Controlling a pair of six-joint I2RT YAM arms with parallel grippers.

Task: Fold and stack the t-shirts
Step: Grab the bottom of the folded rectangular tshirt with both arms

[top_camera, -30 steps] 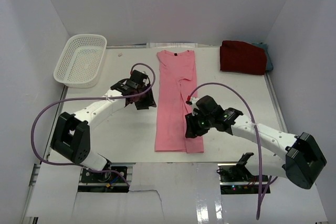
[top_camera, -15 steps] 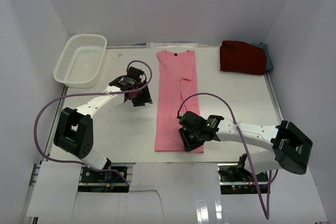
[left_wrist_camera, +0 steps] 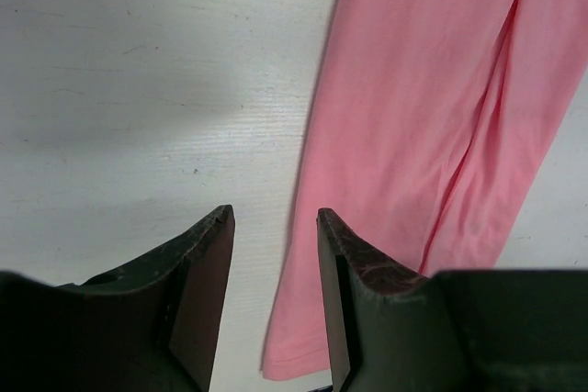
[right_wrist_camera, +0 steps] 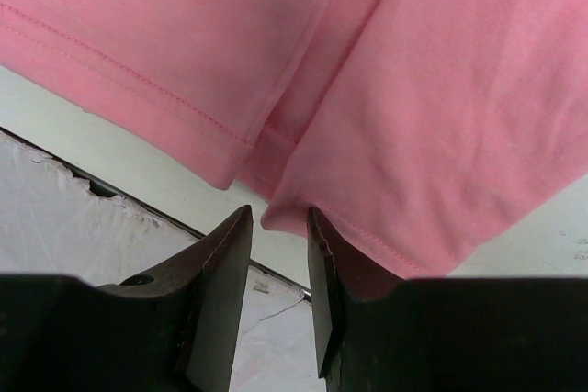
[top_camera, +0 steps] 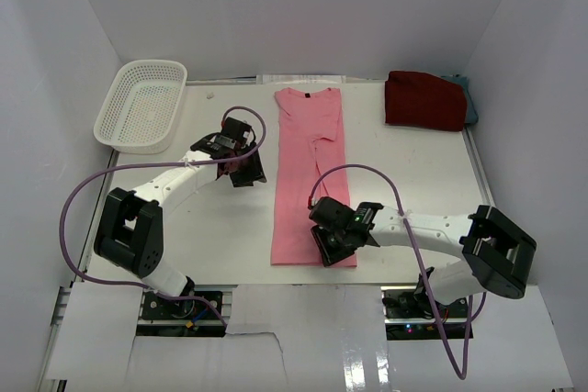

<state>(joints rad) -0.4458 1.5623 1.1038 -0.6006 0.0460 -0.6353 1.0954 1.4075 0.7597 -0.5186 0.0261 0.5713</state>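
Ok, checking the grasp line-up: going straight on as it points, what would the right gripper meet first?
The right gripper would meet the near hem of the pink t-shirt, just ahead of its fingertips; whether they already touch is unclear.

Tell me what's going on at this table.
T-shirt folding is under way. The pink shirt lies flat as a long narrow strip in the middle of the table. The right gripper is at its near hem, jaws open either side of the edge, not yet pinching. The left gripper hangs open over bare table beside the shirt's left edge. A folded dark red shirt sits in the far right corner on a teal-grey one.
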